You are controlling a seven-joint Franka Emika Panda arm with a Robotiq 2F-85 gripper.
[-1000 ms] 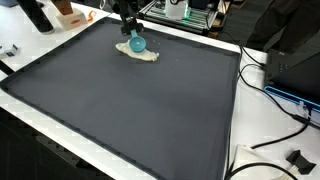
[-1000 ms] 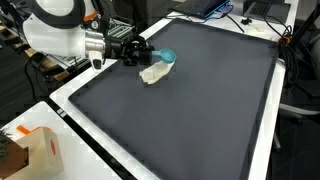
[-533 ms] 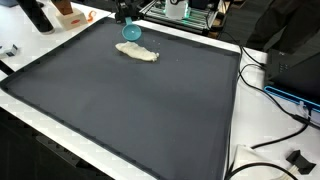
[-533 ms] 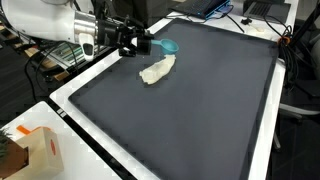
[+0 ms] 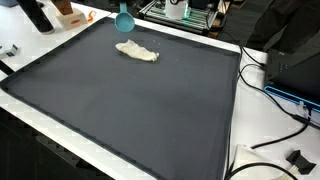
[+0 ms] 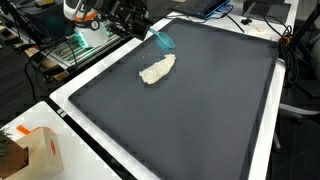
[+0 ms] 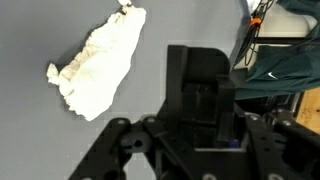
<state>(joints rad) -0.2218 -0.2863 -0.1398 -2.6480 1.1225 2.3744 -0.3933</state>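
Teal object, one, in end effector, one white cloth on mat

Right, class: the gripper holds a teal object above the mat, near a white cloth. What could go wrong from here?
1. The teal object sticks out sideways from the gripper, seemingly gripped at one end; it might slip and drop onto the dark mat.
2. It hangs near the mat's edge, so a fall could land it off the mat.
3. The white cloth lies close by; a low pass could drag it.
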